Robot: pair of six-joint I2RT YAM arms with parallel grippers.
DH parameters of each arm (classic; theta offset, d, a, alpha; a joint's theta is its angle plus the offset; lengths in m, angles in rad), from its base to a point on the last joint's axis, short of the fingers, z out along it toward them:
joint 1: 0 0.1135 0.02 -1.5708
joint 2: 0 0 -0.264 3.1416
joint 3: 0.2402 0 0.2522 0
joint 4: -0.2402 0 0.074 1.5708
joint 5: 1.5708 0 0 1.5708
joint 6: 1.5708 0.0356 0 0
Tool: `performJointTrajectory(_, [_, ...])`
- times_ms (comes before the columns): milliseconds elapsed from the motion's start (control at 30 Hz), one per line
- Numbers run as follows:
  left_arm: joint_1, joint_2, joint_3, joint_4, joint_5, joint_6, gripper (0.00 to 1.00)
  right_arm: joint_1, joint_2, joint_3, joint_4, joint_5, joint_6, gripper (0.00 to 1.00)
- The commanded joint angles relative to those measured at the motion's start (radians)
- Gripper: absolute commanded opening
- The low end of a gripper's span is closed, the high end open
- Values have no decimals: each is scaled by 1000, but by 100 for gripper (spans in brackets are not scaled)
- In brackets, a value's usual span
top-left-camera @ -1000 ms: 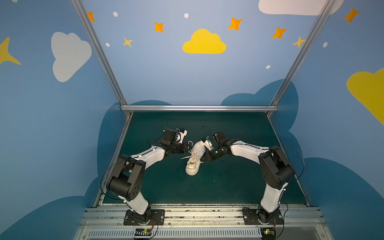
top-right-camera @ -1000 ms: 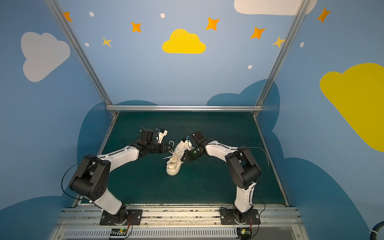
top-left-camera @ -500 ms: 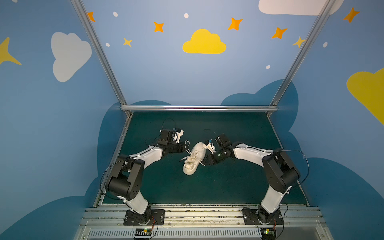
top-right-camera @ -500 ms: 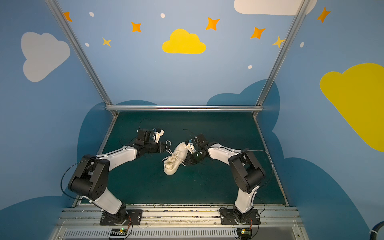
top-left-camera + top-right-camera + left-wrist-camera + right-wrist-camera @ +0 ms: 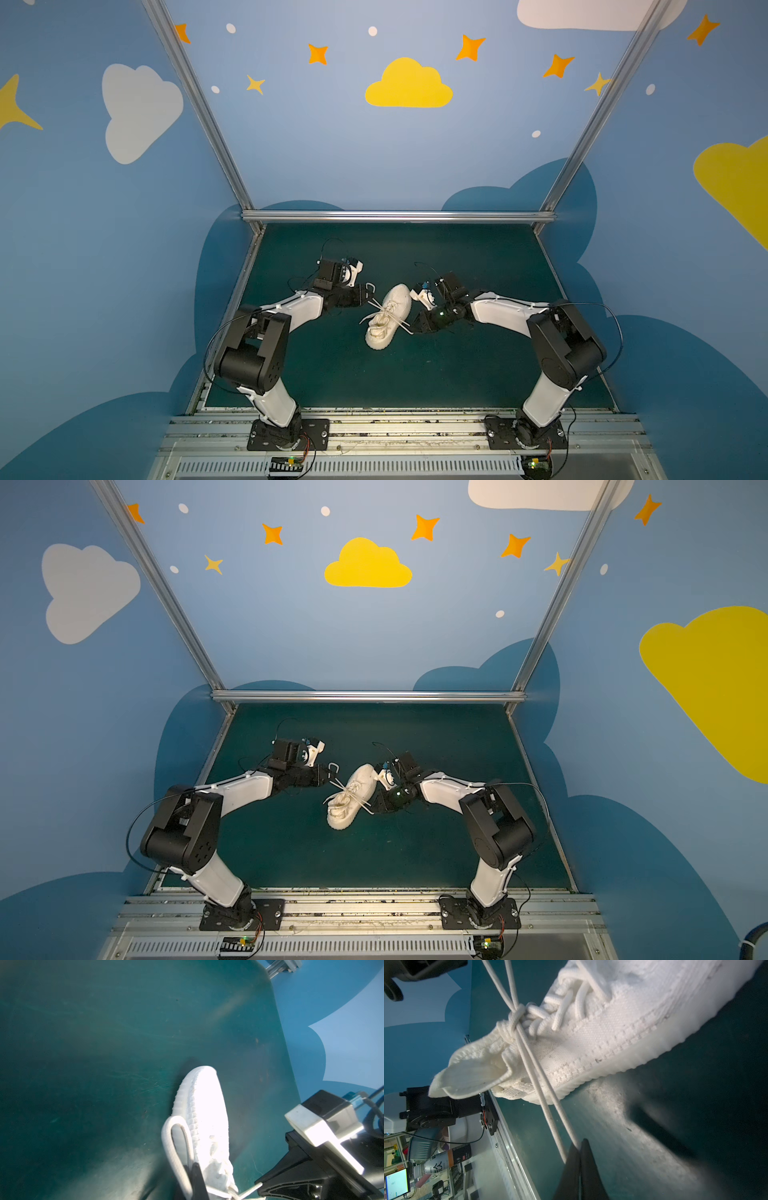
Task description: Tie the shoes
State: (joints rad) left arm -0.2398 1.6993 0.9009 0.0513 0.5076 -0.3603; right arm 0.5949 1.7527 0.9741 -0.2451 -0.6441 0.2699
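— Both hands?
— Pressed together: left hand (image 5: 365, 296) on a lace loop (image 5: 176, 1142), right hand (image 5: 580, 1147) on two lace strands (image 5: 533, 1068)
— And the sneaker (image 5: 388, 318)?
— Middle of the counter (image 5: 457, 374), between them, knot (image 5: 517, 1016) at the tongue

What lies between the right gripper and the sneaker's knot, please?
Two lace strands run from the knot to the right gripper, jaws shut on them; the right wrist view shows this.

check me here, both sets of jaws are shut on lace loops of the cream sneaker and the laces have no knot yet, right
No: the laces already have a knot at the top of the sneaker, clear in the right wrist view. The rest is right.
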Motion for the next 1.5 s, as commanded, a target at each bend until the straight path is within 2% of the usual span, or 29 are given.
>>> performJointTrajectory(0, [43,14,32,35,-56,-8,3,-12,-20,-33,-57,13,14,0])
performJointTrajectory(133, [48,1,22,34,-88,-10,3,-18,-27,-45,-58,18,18,0])
performJointTrajectory(233, [54,-2,18,39,-72,-16,3,-21,-33,-50,-58,10,16,0])
performJointTrajectory(433, [39,38,52,45,116,-19,3,-2,19,41,-97,-30,-17,0])
performJointTrajectory(467, [32,33,40,73,135,-32,6,2,26,55,-101,-35,-18,0])
performJointTrajectory(500, [26,31,32,93,149,-39,15,3,33,68,-100,-38,-15,0])
performJointTrajectory(633, [1,18,28,65,143,-35,39,6,44,93,-99,-48,-12,0])
performJointTrajectory(767, [-12,-2,15,46,121,-25,54,6,39,94,-103,-52,-17,0])
performJointTrajectory(867, [-23,5,26,18,118,-15,60,6,39,94,-103,-55,-18,0])
performJointTrajectory(1100, [-70,44,53,-45,90,-18,62,10,38,106,-117,-51,-23,0])
performJointTrajectory(1267, [-86,64,56,-21,104,-46,63,13,37,103,-113,-55,-24,0])
performJointTrajectory(1400, [-105,98,78,-3,123,-63,59,15,35,107,-117,-57,-28,0])
performJointTrajectory(1467, [-109,114,85,1,129,-69,54,14,33,109,-118,-55,-28,0])
